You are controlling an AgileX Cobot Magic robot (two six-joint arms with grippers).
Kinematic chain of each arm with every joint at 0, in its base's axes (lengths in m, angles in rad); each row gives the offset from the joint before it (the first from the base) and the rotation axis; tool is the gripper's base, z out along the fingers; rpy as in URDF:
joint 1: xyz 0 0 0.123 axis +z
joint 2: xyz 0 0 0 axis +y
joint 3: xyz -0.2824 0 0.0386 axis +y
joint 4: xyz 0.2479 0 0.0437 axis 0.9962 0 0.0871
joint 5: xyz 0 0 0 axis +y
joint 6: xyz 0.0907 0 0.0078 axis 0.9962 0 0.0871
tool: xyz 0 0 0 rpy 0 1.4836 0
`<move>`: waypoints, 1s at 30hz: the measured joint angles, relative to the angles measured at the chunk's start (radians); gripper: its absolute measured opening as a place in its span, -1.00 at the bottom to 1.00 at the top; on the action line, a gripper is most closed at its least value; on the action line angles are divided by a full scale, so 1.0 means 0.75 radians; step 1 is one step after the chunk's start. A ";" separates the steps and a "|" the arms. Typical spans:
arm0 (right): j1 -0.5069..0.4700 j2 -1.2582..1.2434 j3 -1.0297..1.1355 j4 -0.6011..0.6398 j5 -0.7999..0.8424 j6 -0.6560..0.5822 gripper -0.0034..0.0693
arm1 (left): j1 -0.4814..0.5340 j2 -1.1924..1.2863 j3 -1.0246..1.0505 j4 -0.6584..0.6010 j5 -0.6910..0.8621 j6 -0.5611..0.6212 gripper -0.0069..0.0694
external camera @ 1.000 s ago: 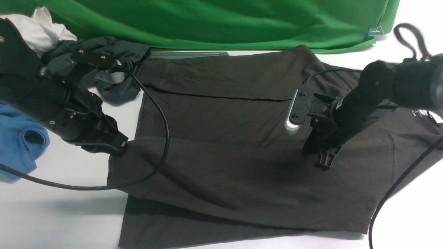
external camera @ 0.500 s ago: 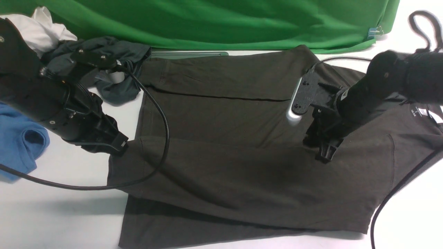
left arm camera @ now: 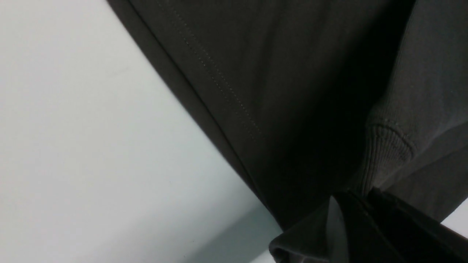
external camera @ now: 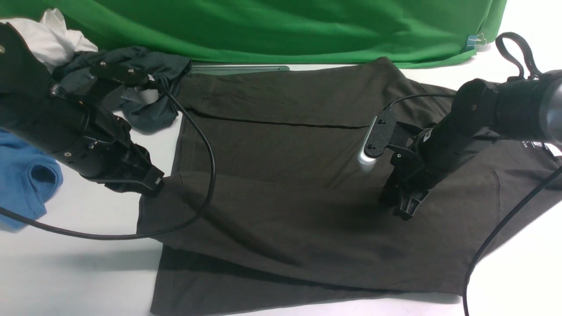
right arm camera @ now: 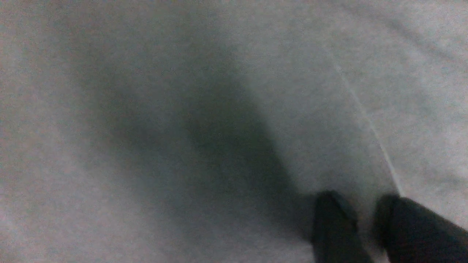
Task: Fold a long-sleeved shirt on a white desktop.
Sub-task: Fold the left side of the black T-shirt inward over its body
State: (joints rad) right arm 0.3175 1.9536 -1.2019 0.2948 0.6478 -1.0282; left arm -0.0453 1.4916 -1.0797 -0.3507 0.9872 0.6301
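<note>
The long-sleeved shirt [external camera: 281,184] lies spread over the white desktop [external camera: 79,272], dark brown-black, with its neck label [external camera: 533,142] at the far right. My left gripper [external camera: 153,182] is shut on the shirt's left edge. In the left wrist view its jaws [left arm camera: 362,197] pinch the fabric by a ribbed cuff [left arm camera: 384,153]. My right gripper [external camera: 406,206] points down onto the shirt's right half. The right wrist view shows its two fingers [right arm camera: 331,219] a small gap apart, tips at the flat fabric [right arm camera: 146,109], holding nothing.
A charcoal-grey garment [external camera: 145,70], a blue T-shirt [external camera: 22,175] and a white cloth [external camera: 48,35] lie at the left behind my left arm. The green backdrop [external camera: 281,26] closes the far side. A black cable [external camera: 206,175] loops over the shirt's left part.
My right gripper rose a little, then came back down onto the shirt at about the same spot. The left arm and its hold on the shirt's edge stayed as they were.
</note>
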 joint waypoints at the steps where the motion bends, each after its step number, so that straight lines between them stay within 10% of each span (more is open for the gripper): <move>1: 0.000 0.002 -0.001 0.003 0.004 0.000 -0.45 | 0.000 0.000 0.000 -0.003 0.000 0.000 -0.72; 9: 0.000 -0.028 0.004 0.000 0.030 0.000 -0.83 | 0.000 0.000 0.000 -0.008 0.000 0.000 -0.72; 22: 0.000 -0.196 0.006 -0.017 -0.014 0.004 -0.85 | 0.000 0.000 0.000 -0.008 0.000 -0.001 -0.72; 24: 0.000 -0.186 0.006 -0.017 -0.016 0.004 -0.77 | 0.000 0.000 0.000 -0.008 0.000 -0.001 -0.72; 30: 0.000 -0.073 0.006 -0.018 -0.066 0.000 0.39 | 0.000 0.000 0.000 -0.008 -0.005 0.000 -0.72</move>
State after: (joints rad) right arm 0.3175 1.8988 -1.1977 0.2816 0.5984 -1.0279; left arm -0.0453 1.4916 -1.0797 -0.3571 0.9831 0.6301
